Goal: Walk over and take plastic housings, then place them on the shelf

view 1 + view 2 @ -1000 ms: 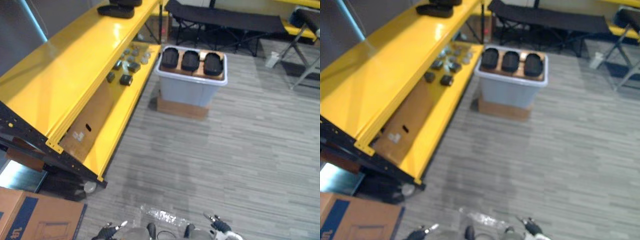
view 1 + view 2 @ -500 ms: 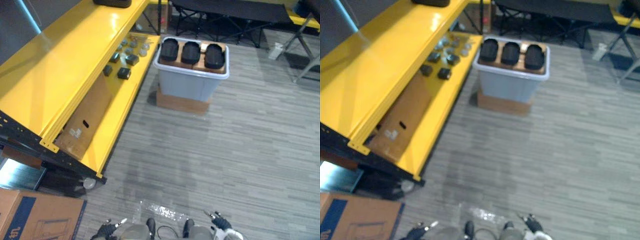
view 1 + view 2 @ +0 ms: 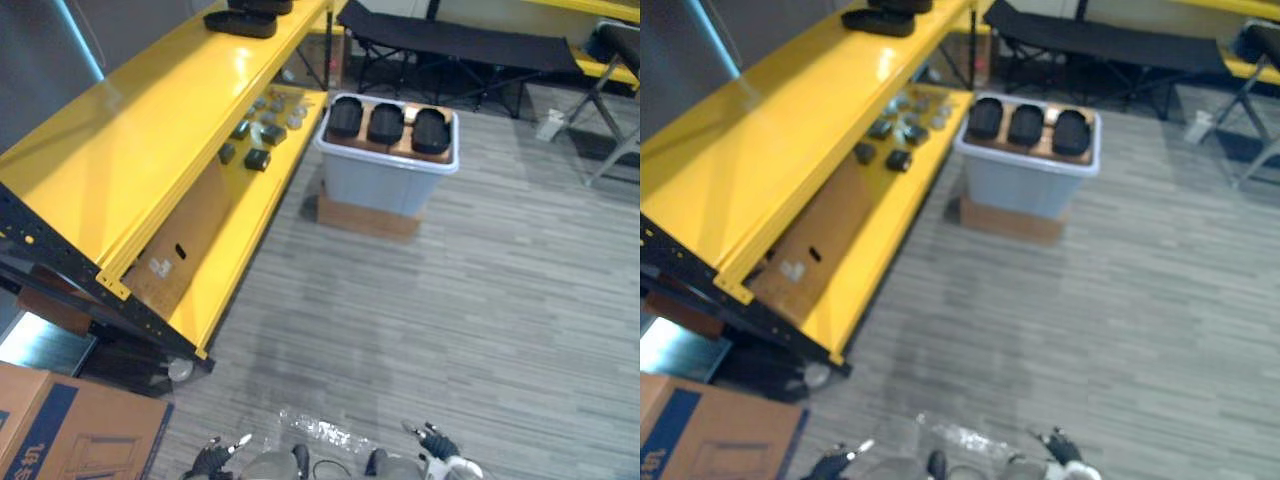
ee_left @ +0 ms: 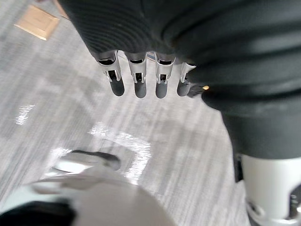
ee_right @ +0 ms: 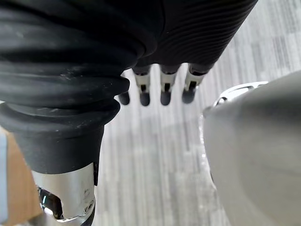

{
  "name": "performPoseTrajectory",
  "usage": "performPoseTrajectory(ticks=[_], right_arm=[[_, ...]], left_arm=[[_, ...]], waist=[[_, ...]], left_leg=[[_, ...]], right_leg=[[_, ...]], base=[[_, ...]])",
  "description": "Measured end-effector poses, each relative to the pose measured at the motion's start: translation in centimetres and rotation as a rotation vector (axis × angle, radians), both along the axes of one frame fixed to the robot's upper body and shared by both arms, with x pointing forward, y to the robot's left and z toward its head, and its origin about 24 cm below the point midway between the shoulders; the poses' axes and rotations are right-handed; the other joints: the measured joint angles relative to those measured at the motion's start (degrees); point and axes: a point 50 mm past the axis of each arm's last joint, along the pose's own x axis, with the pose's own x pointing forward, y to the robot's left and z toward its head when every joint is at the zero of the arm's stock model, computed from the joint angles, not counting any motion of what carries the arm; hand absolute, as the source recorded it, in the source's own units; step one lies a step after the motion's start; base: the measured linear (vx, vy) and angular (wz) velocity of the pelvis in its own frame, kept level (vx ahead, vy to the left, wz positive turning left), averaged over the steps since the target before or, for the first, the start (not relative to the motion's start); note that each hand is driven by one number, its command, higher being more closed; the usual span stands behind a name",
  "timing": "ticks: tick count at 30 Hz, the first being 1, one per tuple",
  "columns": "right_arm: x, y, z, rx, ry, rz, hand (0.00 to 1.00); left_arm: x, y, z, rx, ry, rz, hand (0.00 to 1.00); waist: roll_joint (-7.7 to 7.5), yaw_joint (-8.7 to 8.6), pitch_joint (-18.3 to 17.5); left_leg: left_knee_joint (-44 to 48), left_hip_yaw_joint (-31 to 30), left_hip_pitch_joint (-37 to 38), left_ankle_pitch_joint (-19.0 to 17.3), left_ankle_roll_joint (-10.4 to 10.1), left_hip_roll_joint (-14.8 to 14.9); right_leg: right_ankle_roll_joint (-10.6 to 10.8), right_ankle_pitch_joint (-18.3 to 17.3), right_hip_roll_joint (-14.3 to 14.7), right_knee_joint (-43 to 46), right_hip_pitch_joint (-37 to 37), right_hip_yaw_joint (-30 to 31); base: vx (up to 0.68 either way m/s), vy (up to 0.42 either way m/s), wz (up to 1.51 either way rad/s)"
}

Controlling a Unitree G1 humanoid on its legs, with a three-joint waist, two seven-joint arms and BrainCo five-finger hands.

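Three black plastic housings (image 3: 386, 122) lie in a row on top of the grey bin (image 3: 378, 182) beside the yellow shelf (image 3: 150, 130), well apart from the left hand (image 4: 137, 81) and the right hand (image 5: 163, 90), whose fingers are straight and empty.

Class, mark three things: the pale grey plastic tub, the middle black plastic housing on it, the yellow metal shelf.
pale grey plastic tub (image 3: 380, 182): left eye view, front wall.
middle black plastic housing (image 3: 385, 122): left eye view, centre.
yellow metal shelf (image 3: 150, 130): left eye view, top board.
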Motion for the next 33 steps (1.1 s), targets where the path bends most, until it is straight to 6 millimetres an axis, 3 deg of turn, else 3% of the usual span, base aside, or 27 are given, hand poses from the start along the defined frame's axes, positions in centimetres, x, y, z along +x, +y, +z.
performPoseTrajectory(ticks=[2, 3, 6, 8, 9, 13, 14, 16, 17, 18, 20, 22, 23, 25, 26, 27, 28, 29, 30, 31, 33], right_arm=[[-0.1, -0.3, 0.0, -0.003, 0.004, -0.021, 0.0], [-0.2, -0.5, 0.0, -0.005, 0.003, -0.036, 0.0], [-2.1, -0.9, -0.4, -0.005, 0.053, -0.059, 0.0], [-5.5, -0.8, -1.2, 0.034, 0.149, -0.118, 0.0], [-6.3, -0.7, -1.4, 0.041, 0.172, -0.135, 0.0], [-10.4, 0.7, -2.0, 0.08, 0.303, -0.121, 0.0], [-11.1, 0.3, -1.9, 0.076, 0.319, -0.143, 0.0], [-11.0, 0.0, -1.9, 0.064, 0.317, -0.152, 0.0], [-10.1, -0.7, -1.7, 0.051, 0.285, -0.158, 0.0], [-9.4, -1.0, -1.6, 0.039, 0.253, -0.152, 0.0], [-7.4, -1.8, -1.2, 0.002, 0.163, -0.155, 0.0], [-4.2, -2.8, -0.4, -0.023, 0.025, -0.182, 0.0], [-1.8, -3.7, 0.5, -0.048, -0.064, -0.184, 0.0], [1.0, -4.9, 1.8, -0.095, -0.172, -0.157, 0.0], [2.0, -5.2, 2.5, -0.115, -0.212, -0.133, 0.0], [3.1, -5.5, 3.2, -0.14, -0.252, -0.102, 0.0], [3.4, -5.3, 3.2, -0.147, -0.255, -0.087, 0.0], [4.2, -3.9, 3.2, -0.142, -0.257, -0.027, 0.0], [4.5, -3.3, 3.2, -0.141, -0.263, -0.001, 0.0], [5.5, -2.5, 3.6, -0.143, -0.29, 0.045, 0.0], [6.2, -2.0, 3.7, -0.135, -0.297, 0.067, 0.0]], left_arm=[[-1.4, 0.2, -0.3, 0.009, 0.045, -0.002, 0.0], [-1.7, 0.3, -0.3, 0.019, 0.055, -0.01, 0.0], [-1.9, 0.7, -0.4, 0.029, 0.068, 0.0, 0.0], [-0.2, 0.2, -0.2, 0.021, 0.032, -0.01, 0.0], [0.1, 0.1, -0.2, 0.023, 0.026, -0.016, 0.0], [1.3, -0.1, 0.0, 0.022, -0.014, 0.029, 0.0], [1.7, -0.7, 0.0, 0.004, -0.025, 0.052, 0.0], [2.9, -0.8, 0.5, -0.003, -0.073, 0.073, 0.0], [3.4, -1.8, 0.5, -0.044, -0.096, 0.108, 0.0], [3.5, -2.4, 0.4, -0.074, -0.095, 0.137, 0.0], [3.8, -2.1, 0.5, -0.101, -0.099, 0.192, 0.0], [3.8, -2.0, 0.6, -0.13, -0.098, 0.227, 0.0], [4.1, -2.1, 0.8, -0.149, -0.113, 0.228, 0.0], [3.5, -2.0, 0.7, -0.168, -0.116, 0.253, 0.0], [2.4, -1.8, 0.4, -0.154, -0.086, 0.254, 0.0], [-1.1, -1.4, -0.3, -0.129, 0.004, 0.251, 0.0], [-2.7, -1.4, -0.6, -0.12, 0.047, 0.242, 0.0], [-6.3, -1.3, -1.0, -0.104, 0.154, 0.237, 0.0], [-7.4, -1.3, -1.1, -0.1, 0.181, 0.237, 0.0], [-8.7, -1.4, -1.1, -0.095, 0.208, 0.224, 0.0], [-8.1, -1.8, -1.2, -0.107, 0.188, 0.205, 0.0]], waist=[[-0.22, 0.33, 0.43], [-0.09, 0.28, 1.31], [-0.09, 0.04, 1.31], [0.15, -0.34, 1.48], [0.28, -0.4, 1.56], [1.55, -1.82, 1.38], [2.49, -2.2, 0.0], [2.71, -2.77, -0.1], [3.2, -3.34, -0.09], [3.71, -3.27, 0.07], [3.9, -3.16, 0.95], [3.67, -2.26, 1.16], [4.22, -1.4, 1.45], [6.03, -0.73, 2.49], [6.41, 0.16, 2.85], [6.85, 2.46, 3.11], [6.88, 3.61, 3.08], [5.4, 5.16, 2.55], [4.49, 5.3, 2.09], [2.72, 5.78, 1.4], [0.43, 5.98, 1.43]], left_leg=[[3.54, 0.84, 0.32, -2.39, 0.34, 1.25], [4.77, 0.93, 1.77, -3.58, 0.53, 2.35], [5.94, -0.35, 2.72, -5.75, -0.41, 5.17], [5.78, -2.12, 2.68, -7.23, -0.73, 6.05], [5.8, -2.09, 2.89, -7.75, -1.12, 6.36], [1.7, -2.1, 9.98, -10.93, -5.44, 9.77], [0.34, -2.02, 11.04, -10.44, -6.78, 11.55], [5.67, -1.72, 8.28, -8.04, -9.52, 12.28], [17.43, 0.21, 3.1, -4.37, -9.49, 13.29], [26.33, 2.28, -0.77, -3.92, -8.96, 15.49], [35.03, 4.34, -4.54, -4.93, -7.65, 18.31], [31.81, 4.49, -9.05, -5.19, -7.36, 15.92], [27.28, 5.12, -12.25, -5.18, -7.32, 13.18], [21.53, 5.68, -16.28, -3.64, -6.99, 10.24], [17.9, 5.92, -17.91, -1.46, -7.05, 8.43], [9.79, 5.84, -18.15, 3.37, -8.37, 6.52], [9.32, 6.11, -17.86, 7.53, -7.0, 6.81], [12.23, 7.82, -16.41, 7.23, -2.74, 6.59], [13.52, 8.24, -16.64, 5.63, -2.32, 6.45], [16.01, 8.98, -17.67, 2.15, 0.27, 6.07], [16.82, 9.54, -17.05, -0.47, 1.02, 5.28]], right_leg=[[0.62, -0.16, -0.93, 11.27, -4.53, 0.31], [0.01, -1.44, -0.03, 16.02, -7.06, 1.29], [-0.97, -3.34, 4.73, 8.87, -7.19, 3.56], [-1.53, -1.72, 6.78, 0.97, -9.73, 4.67], [-1.74, -0.95, 7.1, -0.28, -10.6, 4.78], [-4.87, 8.18, 9.82, -1.62, -10.73, 5.53], [-6.72, 6.1, 10.79, 0.09, -10.92, 3.79], [-8.31, 3.45, 10.79, 2.25, -11.15, 2.94], [-9.12, 1.46, 10.73, 1.89, -9.35, 2.44], [-9.82, 0.82, 11.24, 0.85, -6.9, 2.27], [-10.78, 0.18, 11.63, -2.41, -0.15, 1.04], [-10.43, -0.69, 10.44, -5.39, 5.17, 0.78], [-8.61, -2.53, 9.28, -5.92, 6.62, 0.75], [-8.35, -5.25, 8.63, -5.36, 8.16, 0.71], [-7.64, -6.85, 7.95, -4.37, 9.13, 1.12], [-6.55, -10.41, 7.45, -1.71, 10.93, 3.25], [-6.0, -12.06, 7.58, -0.55, 11.78, 4.75], [-6.79, -14.33, 7.01, 0.57, 13.29, 7.69], [-7.71, -14.77, 6.64, 0.49, 13.44, 8.32], [-7.29, -14.4, 6.27, 2.02, 12.61, 11.12], [-2.79, -12.53, 4.66, 12.83, 7.73, 12.53]], base=[[0.05, 0.052, -0.26], [0.13, 0.026, -0.23], [0.14, -0.039, 0.09], [0.27, -0.129, 0.3], [0.31, -0.135, 0.03], [0.39, -0.206, 0.06], [0.5, -0.223, 0.14], [0.48, -0.228, 0.23], [0.55, -0.28, 0.26], [0.46, -0.218, 0.24], [0.48, -0.175, 0.32], [0.44, -0.112, 0.21], [0.23, 0.008, 0.02], [0.27, 0.109, 0.01], [0.38, 0.21, -0.35], [0.36, 0.19, -0.59], [0.46, 0.209, -0.97], [0.42, 0.161, -0.71], [0.56, 0.191, -0.62], [0.52, 0.189, -0.22], [0.49, 0.191, -0.08]])
